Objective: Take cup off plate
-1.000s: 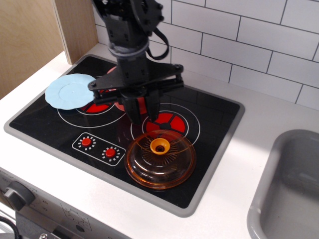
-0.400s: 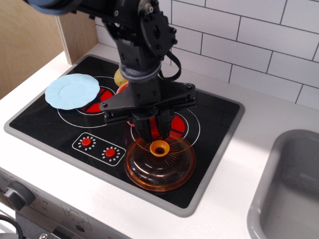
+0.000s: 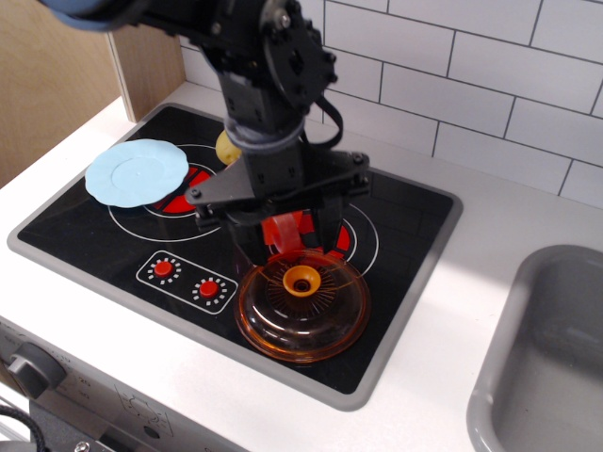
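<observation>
The orange-red cup (image 3: 281, 234) stands on the right burner of the black toy stove, just behind the orange lid. My gripper (image 3: 286, 241) is right over it, with its two fingers spread wide on either side of the cup and apart from it. The pale blue plate (image 3: 137, 172) lies bare on the stove's left edge, well to the left of the gripper. The arm hides the upper part of the cup.
A transparent orange domed lid (image 3: 302, 309) lies at the stove's front, touching distance from the fingers. A yellow potato-shaped toy (image 3: 228, 147) sits behind the arm. The stove knobs (image 3: 186, 280) are front left. A grey sink (image 3: 551, 358) is at right, and a wooden panel (image 3: 57, 75) at left.
The gripper moved slightly right and forward at the right burner. Its fingers then spread apart, and the cup now shows between them.
</observation>
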You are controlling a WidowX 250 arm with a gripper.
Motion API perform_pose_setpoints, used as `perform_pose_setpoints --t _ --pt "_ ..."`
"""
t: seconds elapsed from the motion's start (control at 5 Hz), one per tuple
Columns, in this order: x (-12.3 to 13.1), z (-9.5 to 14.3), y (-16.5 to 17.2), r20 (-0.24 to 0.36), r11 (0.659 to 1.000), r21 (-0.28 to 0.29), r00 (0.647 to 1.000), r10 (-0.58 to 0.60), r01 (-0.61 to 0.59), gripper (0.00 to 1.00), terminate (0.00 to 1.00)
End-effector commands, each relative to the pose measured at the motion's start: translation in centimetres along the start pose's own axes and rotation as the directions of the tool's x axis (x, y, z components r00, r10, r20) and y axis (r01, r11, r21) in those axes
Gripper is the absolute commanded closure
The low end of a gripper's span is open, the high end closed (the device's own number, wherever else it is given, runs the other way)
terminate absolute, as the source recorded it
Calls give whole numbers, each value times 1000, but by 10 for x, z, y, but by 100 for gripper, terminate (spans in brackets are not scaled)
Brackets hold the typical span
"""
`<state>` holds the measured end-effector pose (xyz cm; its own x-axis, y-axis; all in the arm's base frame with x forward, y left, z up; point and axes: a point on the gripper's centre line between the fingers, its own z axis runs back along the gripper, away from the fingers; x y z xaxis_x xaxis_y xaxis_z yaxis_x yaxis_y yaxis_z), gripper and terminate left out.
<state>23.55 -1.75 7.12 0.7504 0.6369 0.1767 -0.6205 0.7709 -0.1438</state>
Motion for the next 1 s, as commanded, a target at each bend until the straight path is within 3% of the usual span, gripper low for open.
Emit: perform_pose_setpoints --t 0.0,0.2,0.6,0.8 --pt "13 35 -7 66 999 -49 998 7 -4 0 0" --pt "20 50 -7 60 998 -64 998 16 -12 0 0" --pt "20 50 -7 60 998 -64 998 16 -12 0 0" --pt "20 50 -7 60 998 -64 998 16 -12 0 100"
